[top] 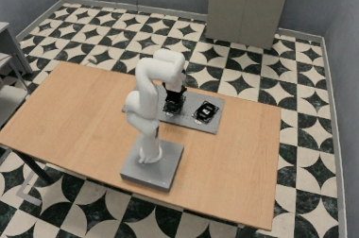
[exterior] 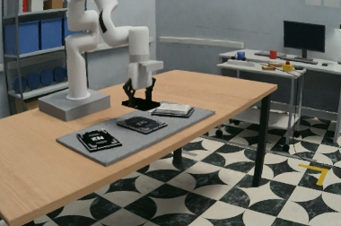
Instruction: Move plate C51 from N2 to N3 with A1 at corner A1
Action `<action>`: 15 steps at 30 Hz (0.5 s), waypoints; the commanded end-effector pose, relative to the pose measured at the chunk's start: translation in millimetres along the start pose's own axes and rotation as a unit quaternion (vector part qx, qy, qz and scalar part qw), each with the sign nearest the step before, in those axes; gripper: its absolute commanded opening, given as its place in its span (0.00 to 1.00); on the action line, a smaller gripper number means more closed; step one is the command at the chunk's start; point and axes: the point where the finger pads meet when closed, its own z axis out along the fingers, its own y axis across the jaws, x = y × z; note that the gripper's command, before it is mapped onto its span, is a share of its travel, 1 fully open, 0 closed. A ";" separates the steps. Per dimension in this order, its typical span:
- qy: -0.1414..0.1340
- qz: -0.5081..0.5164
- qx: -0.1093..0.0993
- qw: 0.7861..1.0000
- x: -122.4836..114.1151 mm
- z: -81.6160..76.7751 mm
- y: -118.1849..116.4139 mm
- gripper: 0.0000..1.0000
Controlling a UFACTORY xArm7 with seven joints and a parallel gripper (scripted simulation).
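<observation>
My gripper [exterior: 140,94] is shut on a black plate [exterior: 140,103], plate C51 as far as I can tell, since its label is too small to read. It holds the plate level, a little above the grey deck [exterior: 135,133]. In the overhead view the gripper [top: 174,101] and the held plate [top: 173,106] are over the middle of the deck [top: 189,114]. An empty black nest with a white label [exterior: 99,140] is at the near-left end of the deck; in the overhead view it [top: 206,110] is at the right. A dark nest [exterior: 142,124] is in the middle of the deck, and a pale-topped nest [exterior: 172,109] is at the far end.
The arm's grey base block [exterior: 74,103] stands on the wooden table behind the deck. The arm hides the deck's left end in the overhead view. The nest signs are too small to read. A second table with a monitor [exterior: 304,37] stands far to the right.
</observation>
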 end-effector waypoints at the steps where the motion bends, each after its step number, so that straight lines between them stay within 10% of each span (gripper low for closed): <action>1: 0.003 0.000 0.000 1.000 2.1 5.5 0.0 0.00; 15: 0.003 0.000 0.000 1.000 2.1 25.6 0.0 0.00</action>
